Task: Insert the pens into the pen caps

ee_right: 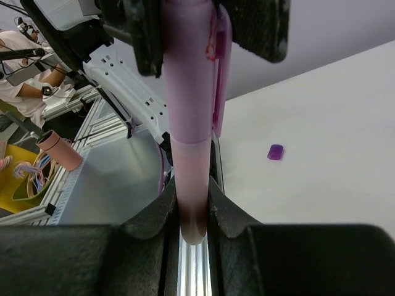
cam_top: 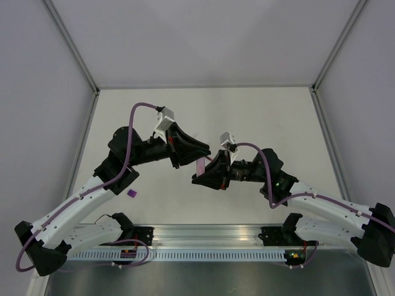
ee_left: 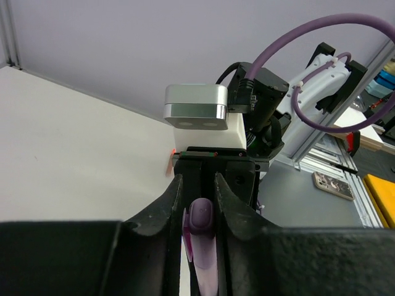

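White links (cam_top: 68, 213), black joints (cam_top: 121, 146), purple cables (cam_top: 132, 117). Left gripper (cam_top: 205, 152) & right gripper (cam_top: 197, 177) black; silver-white wrist cams (cam_top: 165, 121).

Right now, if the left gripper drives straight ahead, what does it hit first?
The right gripper, head-on: it and the left gripper clamp the same pen, tips facing; the gap is hard to judge.

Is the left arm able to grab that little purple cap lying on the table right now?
Probably not yet. The purple cap lies uncovered, but the left gripper is shut on one end of the pink pen, whose other end the right gripper holds. It must let go first.
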Tool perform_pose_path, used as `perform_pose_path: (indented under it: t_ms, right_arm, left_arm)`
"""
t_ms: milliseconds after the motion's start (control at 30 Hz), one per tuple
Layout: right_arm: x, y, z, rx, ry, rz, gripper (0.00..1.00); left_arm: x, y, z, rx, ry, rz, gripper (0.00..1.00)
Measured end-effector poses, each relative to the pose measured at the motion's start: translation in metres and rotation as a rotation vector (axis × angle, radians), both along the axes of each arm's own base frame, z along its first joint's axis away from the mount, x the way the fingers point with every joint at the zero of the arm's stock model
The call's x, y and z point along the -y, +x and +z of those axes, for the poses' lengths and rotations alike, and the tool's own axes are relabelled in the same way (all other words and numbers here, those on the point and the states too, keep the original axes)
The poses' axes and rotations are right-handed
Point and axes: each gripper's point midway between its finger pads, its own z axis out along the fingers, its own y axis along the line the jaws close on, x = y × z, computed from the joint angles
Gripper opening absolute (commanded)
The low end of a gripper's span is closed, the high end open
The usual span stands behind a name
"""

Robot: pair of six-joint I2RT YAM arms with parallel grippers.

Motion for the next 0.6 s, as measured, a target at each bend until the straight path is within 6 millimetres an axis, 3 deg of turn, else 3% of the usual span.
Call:
perform_pose_path:
  t_ms: [67,233,600]
  right_arm:
    - [0.001,-0.001,-0.006,-0.011,-0.015,0.001,0.0]
    - [0.007,-0.004,-0.021,-0.027,-0.051,-0.014,0.0]
    - [0.023,0.006,-0.03,-0.004,-0.089,-0.14,0.0]
  left_arm:
    - [0.001,-0.001,-0.006,-0.002,-0.005,-0.008,0.02]
    - [0.0,-0.003,-0.021,-0.016,-0.009,-0.017,0.02]
    - [0.006,0.0,-0.032,-0.01,-0.081,-0.045,0.02]
